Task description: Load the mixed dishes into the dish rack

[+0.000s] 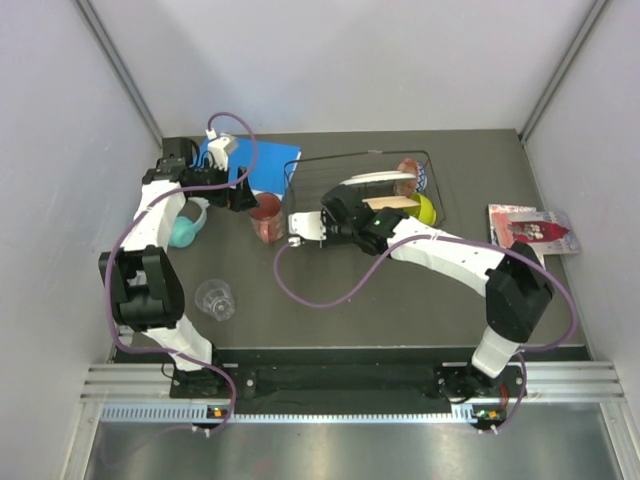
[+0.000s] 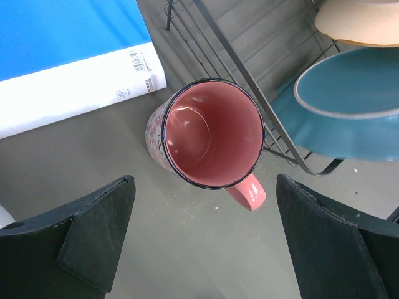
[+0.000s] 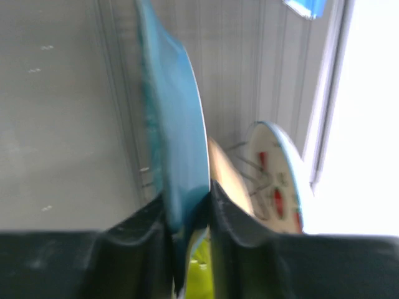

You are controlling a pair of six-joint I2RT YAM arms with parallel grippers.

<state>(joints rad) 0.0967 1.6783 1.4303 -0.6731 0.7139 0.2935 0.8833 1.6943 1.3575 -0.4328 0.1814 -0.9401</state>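
We're on plates, our right gripper (image 3: pixel 187 208) pinching the teal scalloped plate (image 3: pixel 177 124) on edge at the dish rack (image 1: pixel 360 158), needing a free slot next, while our left gripper (image 2: pixel 204 205) hangs spread above the red mug (image 2: pixel 212 134).

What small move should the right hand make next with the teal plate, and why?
Probably lower it slightly, until the rim sits between the dish rack wires. The right hand pinches the teal plate on edge, upright beside the peach plate and white plate already standing there; whether it rests yet is unclear.
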